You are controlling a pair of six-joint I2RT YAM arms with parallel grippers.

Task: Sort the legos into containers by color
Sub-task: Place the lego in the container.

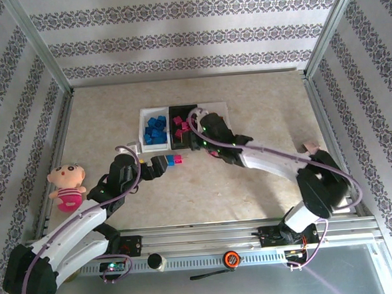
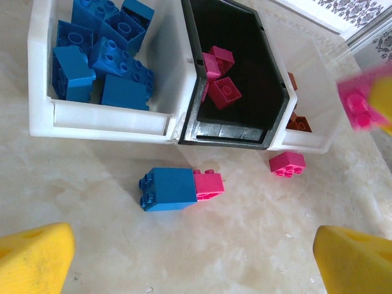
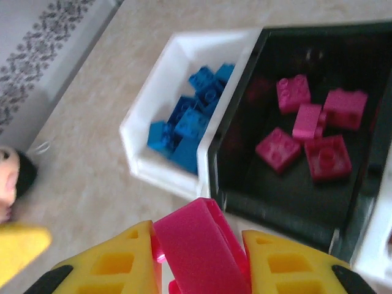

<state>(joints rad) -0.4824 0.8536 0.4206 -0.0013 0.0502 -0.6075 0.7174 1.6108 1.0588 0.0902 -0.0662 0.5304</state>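
Note:
Three containers stand in a row: a white tray (image 2: 104, 125) of blue legos (image 2: 101, 58), a black tray (image 2: 229, 131) with pink legos (image 3: 306, 141), and a white tray (image 2: 306, 142) with orange-brown ones (image 2: 300, 122). My right gripper (image 3: 199, 260) is shut on a pink lego (image 3: 199, 245), just in front of the black tray's near wall (image 3: 275, 211). My left gripper (image 2: 196, 263) stands open above the table. Ahead of it lie a blue lego (image 2: 168, 188) joined to a pink lego (image 2: 209, 185) and a loose pink lego (image 2: 287, 163).
A pink-dressed doll (image 1: 66, 185) lies at the table's left edge. Metal frame posts and patterned walls close in the table on three sides. Bare tabletop (image 1: 199, 193) stretches between the trays and the arm bases.

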